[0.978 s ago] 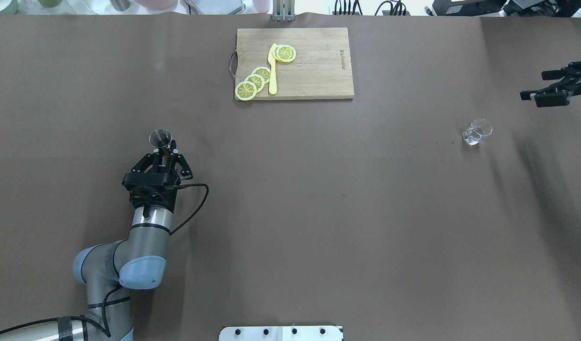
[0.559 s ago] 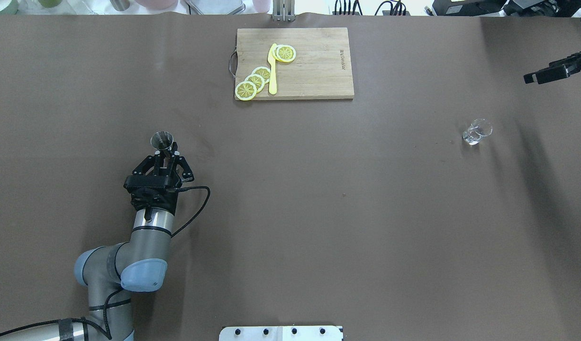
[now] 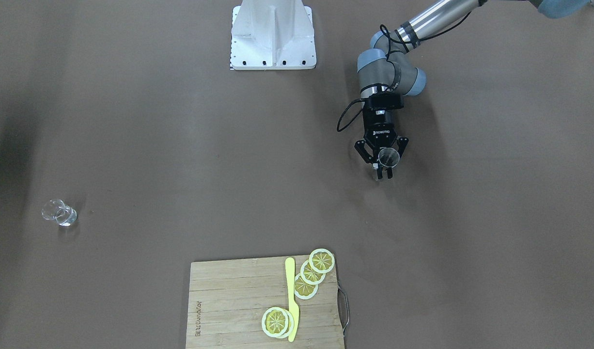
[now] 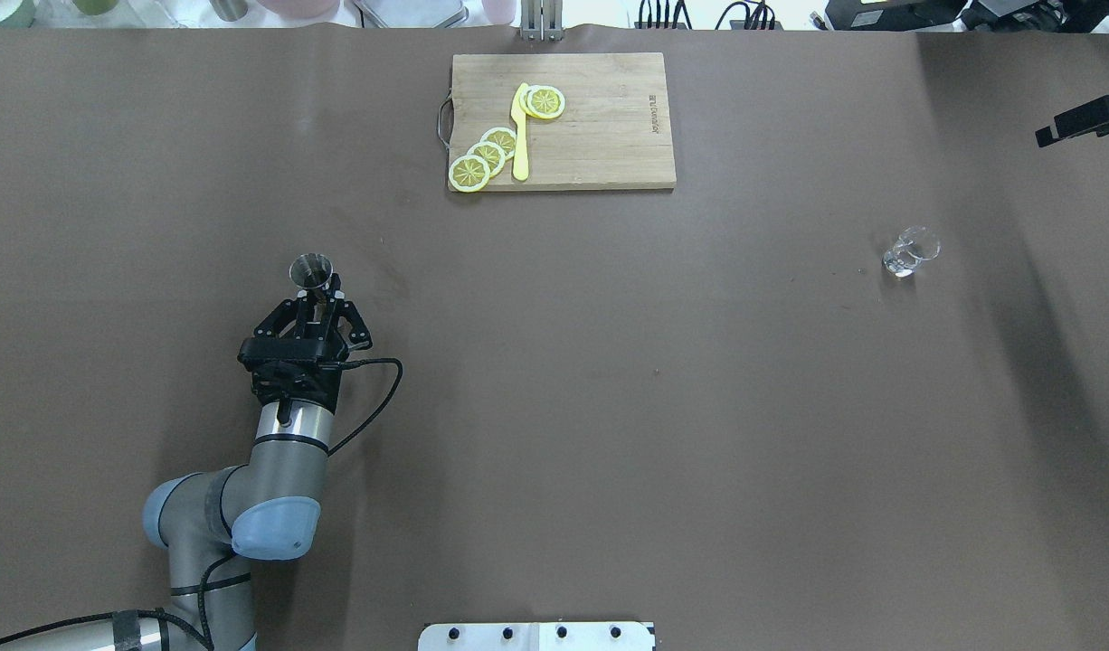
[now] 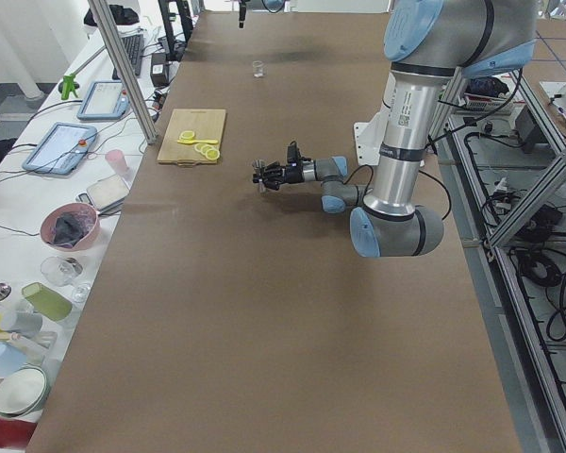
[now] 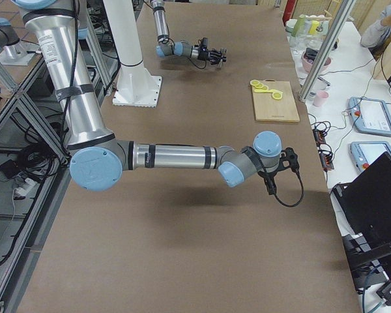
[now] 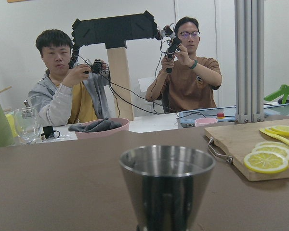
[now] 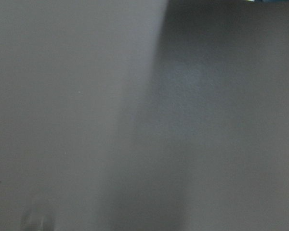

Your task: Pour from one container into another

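While held level, the left gripper (image 4: 321,291) clasps the jigger (image 4: 310,269).

White lettering reading ROBOTIQ stands on the black body of the left gripper (image 3: 384,174), at about 2 o'clock on the table in the front-facing view. The cutting board (image 3: 229,291), at 6 o'clock, bears a dark brand mark by its 9 o'clock edge, too small to read.
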